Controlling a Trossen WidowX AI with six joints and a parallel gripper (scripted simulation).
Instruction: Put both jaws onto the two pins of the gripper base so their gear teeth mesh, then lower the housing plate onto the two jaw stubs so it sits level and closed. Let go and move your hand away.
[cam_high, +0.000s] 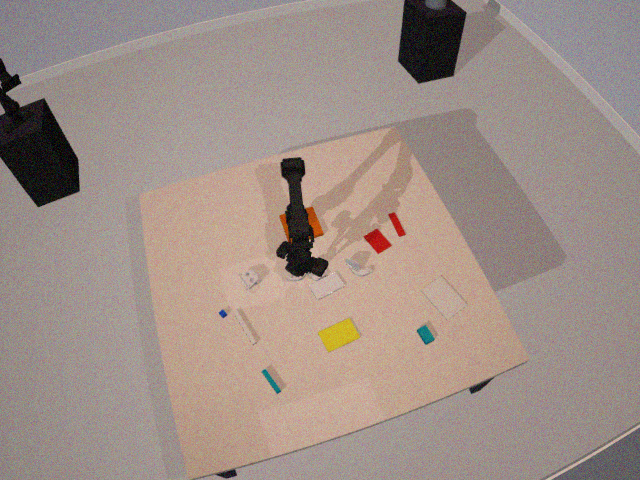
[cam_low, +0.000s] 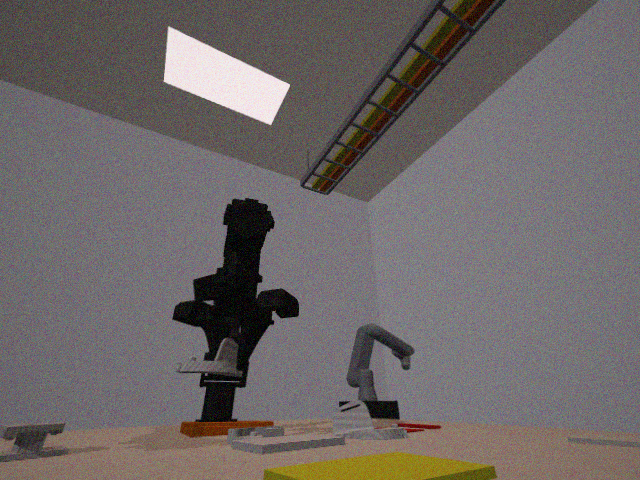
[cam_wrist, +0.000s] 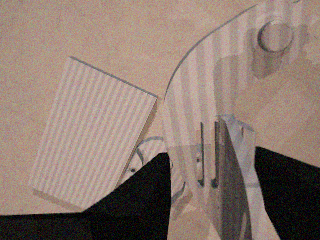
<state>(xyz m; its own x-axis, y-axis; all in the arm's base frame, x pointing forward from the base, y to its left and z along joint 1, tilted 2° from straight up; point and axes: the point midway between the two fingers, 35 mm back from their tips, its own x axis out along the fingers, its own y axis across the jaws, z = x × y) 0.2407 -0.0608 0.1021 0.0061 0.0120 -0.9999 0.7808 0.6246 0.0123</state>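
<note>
Peach-toned tabletop (cam_high: 206, 403) (cam_low: 129, 462) (cam_wrist: 60, 30) fills the centre of the top view, with gray floor around it. The gripper (cam_high: 306, 267) (cam_low: 227, 356) (cam_wrist: 208, 159) is partly open, its fingers closed on the upright fin of a gray jaw (cam_high: 295, 278) (cam_low: 209, 366) (cam_wrist: 200, 70), which hangs above the table at lower left of centre in the exterior view. Its round stub (cam_wrist: 276, 36) shows at the wrist view's upper right. Another jaw (cam_high: 358, 264) (cam_low: 355, 421) rests right of centre in the top view, apart from a flat white block (cam_high: 327, 285) (cam_low: 289, 441) (cam_wrist: 95, 135). Beside that block, mostly hidden, is what looks like the gripper base (cam_low: 255, 432) (cam_wrist: 132, 170). A yellow block (cam_high: 339, 334) (cam_low: 379, 466) lies below centre in the top view.
</note>
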